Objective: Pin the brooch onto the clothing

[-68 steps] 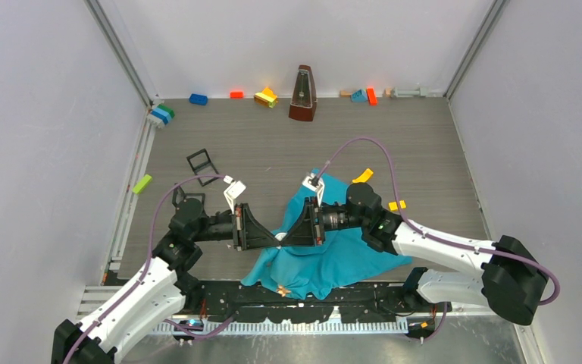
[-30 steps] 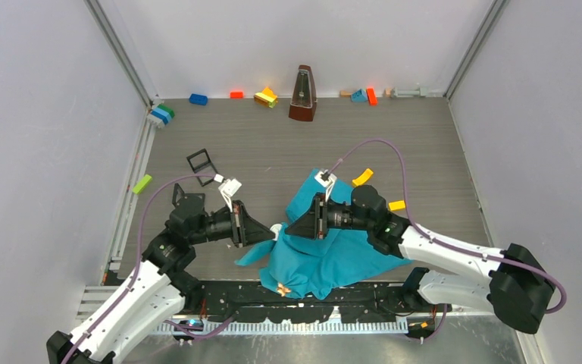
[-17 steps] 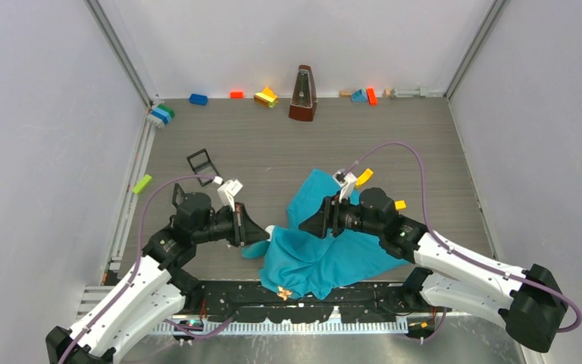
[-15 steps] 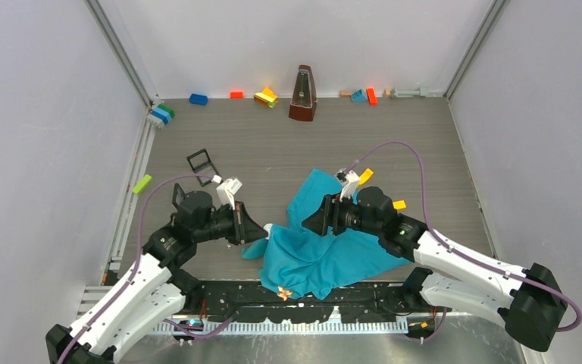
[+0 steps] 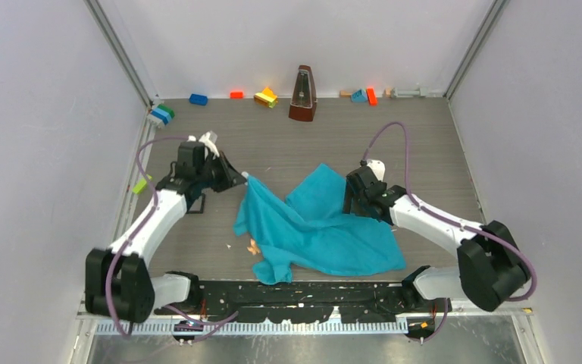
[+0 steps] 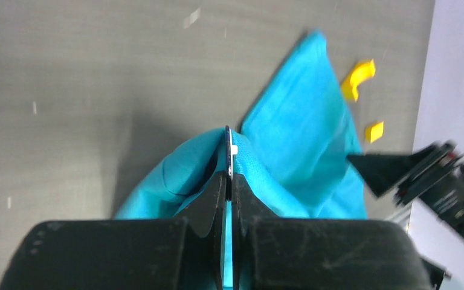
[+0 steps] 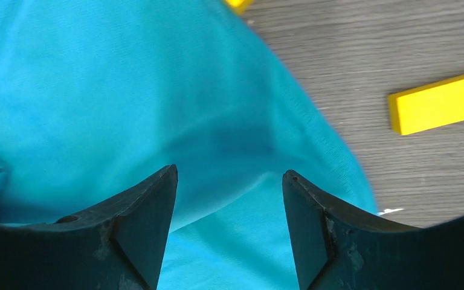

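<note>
Clothing (image 5: pixel 322 231) stretched far-left, right side released.
Left gripper (image 6: pixel 228 158) stays pinched on its edge; right gripper (image 7: pixel 228 181) has let go, jaws wide: flatter for pinning.

L arm (image 5: pixel 155 216) out fwd, jaws clamped; R arm (image 5: pixel 432 221) prob. low, jaws apart.

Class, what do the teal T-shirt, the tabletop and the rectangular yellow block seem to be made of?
T-shirt: soft matte knit fabric, probably; it folds and drapes.
Tabletop: grey wood-grain laminate, seemingly; streaked, even surface.
Rectangular yellow block: likely plastic; sharp edges, uniform colour.
</note>
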`<state>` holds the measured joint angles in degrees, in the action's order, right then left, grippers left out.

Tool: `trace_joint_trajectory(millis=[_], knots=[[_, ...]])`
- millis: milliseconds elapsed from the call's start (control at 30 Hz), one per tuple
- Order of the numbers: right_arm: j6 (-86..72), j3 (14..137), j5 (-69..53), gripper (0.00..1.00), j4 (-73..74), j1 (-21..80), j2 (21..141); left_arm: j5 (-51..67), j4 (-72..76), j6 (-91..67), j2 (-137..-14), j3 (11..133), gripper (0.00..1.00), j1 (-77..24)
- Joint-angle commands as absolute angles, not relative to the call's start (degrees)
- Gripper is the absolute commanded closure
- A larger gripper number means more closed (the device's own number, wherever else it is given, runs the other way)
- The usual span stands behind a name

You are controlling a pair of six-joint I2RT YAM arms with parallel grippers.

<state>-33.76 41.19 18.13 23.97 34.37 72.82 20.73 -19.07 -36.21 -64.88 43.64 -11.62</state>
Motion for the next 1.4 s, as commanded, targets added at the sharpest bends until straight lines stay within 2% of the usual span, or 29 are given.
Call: trace_joint_trajectory(millis=[0, 33, 67, 167, 267, 300, 400, 600, 800, 833, 933, 1000, 1067, 1167, 1267, 1367], knots=[[-32.0, 45.4, 23.0, 0.30, 24.5, 32.0, 77.4, 20.5, -4.9, -36.5, -77.2, 55.0, 1.00, -10.1], [-31.9, 45.8, 23.0, 0.30, 24.7, 31.8, 77.9, 20.6, -4.8, -36.0, -80.3, 57.3, 1.00, -10.0], [-31.8, 45.9, 23.0, 0.31, 25.1, 31.8, 78.3, 20.3, -4.9, -35.0, -82.9, 59.3, 0.94, -9.9], [-32.3, 45.2, 22.6, 0.31, 26.3, 31.7, 77.6, 18.4, -8.4, -32.2, -87.0, 64.1, 0.59, -9.9], [-33.4, 43.4, 22.0, 0.31, 27.1, 31.6, 74.1, 15.2, -12.9, -30.3, -85.5, 64.3, 0.19, -9.9], [-33.7, 42.3, 21.5, 0.31, 27.5, 31.6, 73.3, 14.1, -13.5, -30.0, -83.9, 63.1, 0.11, -9.9], [-36.2, 40.3, 20.5, 0.31, 28.9, 31.6, 69.6, 10.0, -16.8, -29.4, -76.7, 57.6, 0.07, -11.2], [-42.3, 36.5, 18.5, 0.34, 32.4, 31.6, 65.9, 1.6, -24.0, -30.2, -60.9, 42.5, 0.06, -21.3], [-44.3, 32.5, 15.3, 0.47, 27.4, 31.6, 67.1, 5.9, -21.5, -34.2, -56.7, 31.5, 0.15, -23.5], [-44.5, 32.2, 15.1, 0.50, 26.4, 31.6, 67.9, 7.0, -20.1, -34.5, -57.1, 30.8, 0.20, -23.5], [-44.8, 32.0, 16.2, 0.58, 24.4, 31.6, 70.2, 10.1, -12.6, -36.4, -59.3, 28.7, 0.44, -23.5], [-44.7, 32.9, 17.4, 0.69, 24.2, 31.6, 71.4, 9.9, -8.6, -37.6, -62.9, 28.4, 0.49, -23.5], [-45.3, 33.2, 18.9, 0.72, 23.0, 31.6, 71.8, 10.1, -8.0, -37.5, -67.5, 30.3, 0.50, -23.5], [-45.6, 33.1, 20.1, 0.76, 19.6, 31.5, 72.9, 11.9, -4.1, -37.5, -74.2, 32.4, 0.58, -23.5], [-44.8, 35.0, 21.3, 0.90, 17.8, 31.3, 76.5, 12.0, -1.5, -37.1, -79.7, 35.1, 0.73, -23.5], [-43.8, 37.8, 22.3, 0.98, 17.2, 30.6, 82.0, 10.2, -1.1, -35.8, -83.5, 38.5, 0.84, -23.4]])
